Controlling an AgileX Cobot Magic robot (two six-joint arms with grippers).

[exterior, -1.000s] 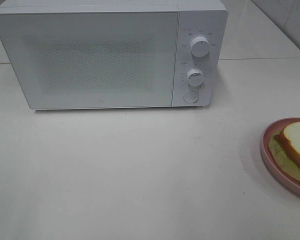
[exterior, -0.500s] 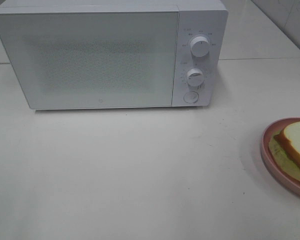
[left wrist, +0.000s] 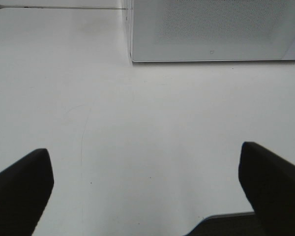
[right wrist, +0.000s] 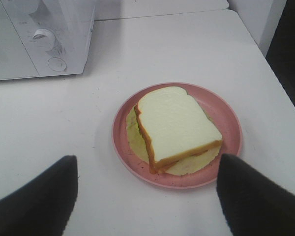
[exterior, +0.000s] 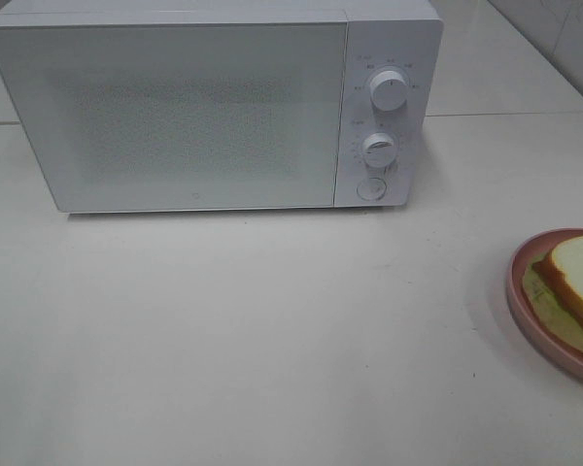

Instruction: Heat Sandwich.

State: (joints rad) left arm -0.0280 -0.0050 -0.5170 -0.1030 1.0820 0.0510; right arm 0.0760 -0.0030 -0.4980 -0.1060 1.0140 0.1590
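Right gripper (right wrist: 146, 196) hangs over the table (right wrist: 152, 49), fingers (right wrist: 37, 201) spread wide, gripping nothing. Sandwich (right wrist: 174, 128) sits on the pink plate (right wrist: 231, 123), dead centre. Microwave (right wrist: 19, 49) up at 11 o'clock, door shut, 1 knob (right wrist: 43, 38) clear.

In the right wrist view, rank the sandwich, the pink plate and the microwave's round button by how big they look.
1. Pink plate, largest; the sandwich sits within its rim.
2. Sandwich.
3. Round button, smallest, though it lies farther from the camera, so true size is unsure.
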